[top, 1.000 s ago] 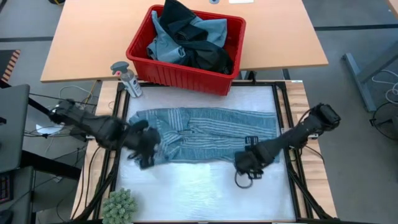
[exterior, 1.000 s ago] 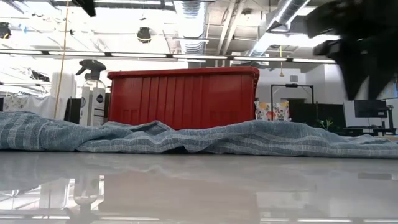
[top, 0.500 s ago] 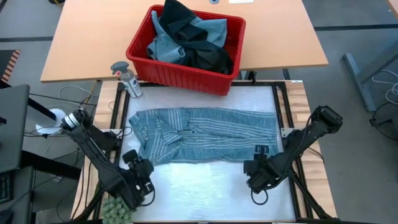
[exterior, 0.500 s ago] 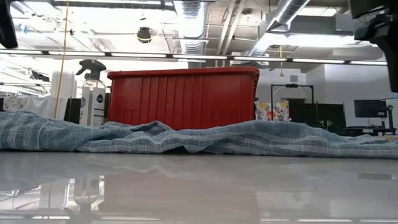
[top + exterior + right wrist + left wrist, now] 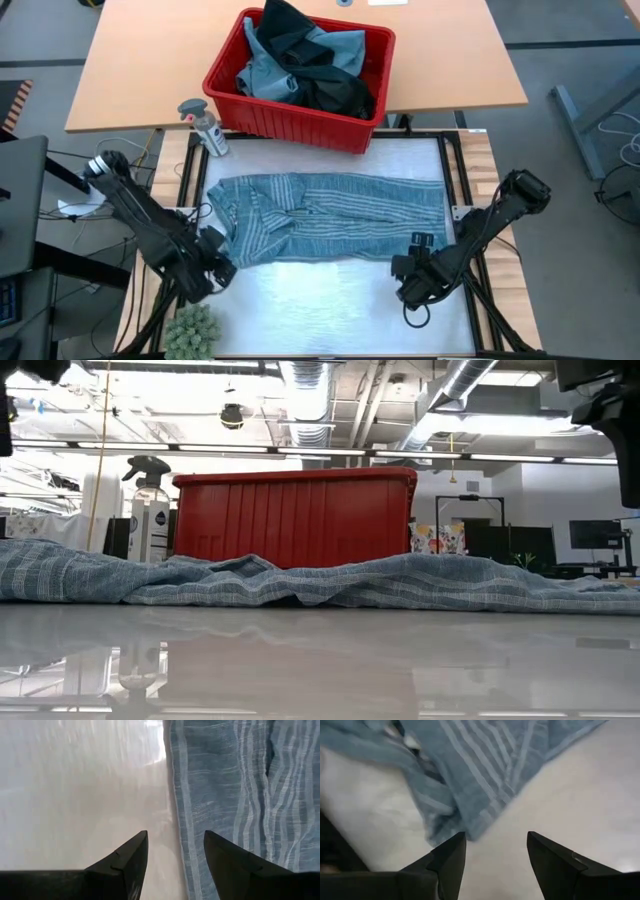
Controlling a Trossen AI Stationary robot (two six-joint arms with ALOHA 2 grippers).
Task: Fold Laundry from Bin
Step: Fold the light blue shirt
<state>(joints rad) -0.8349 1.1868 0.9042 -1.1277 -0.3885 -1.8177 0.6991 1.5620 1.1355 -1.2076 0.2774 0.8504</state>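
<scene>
White bench (image 5: 330, 300): both pincers, left (image 5: 496, 851) and right (image 5: 175, 849), spread and empty; a shallow pinch may slip off striped garment (image 5: 335, 215) hem.

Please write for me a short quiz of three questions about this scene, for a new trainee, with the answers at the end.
1. True or false: the striped garment lies spread on the white table, outside the red bin.
2. What does the left gripper hold?
A. the striped garment
B. the spray bottle
C. nothing
3. Fill in the missing word: the right gripper is open, with the garment's ____ running between its fingers.

Key
1. True. More clothes are left in the bin.
2. C. Its fingers are open above the bare table, beside the garment's corner.
3. Edge. The gripper grips nothing.
</scene>
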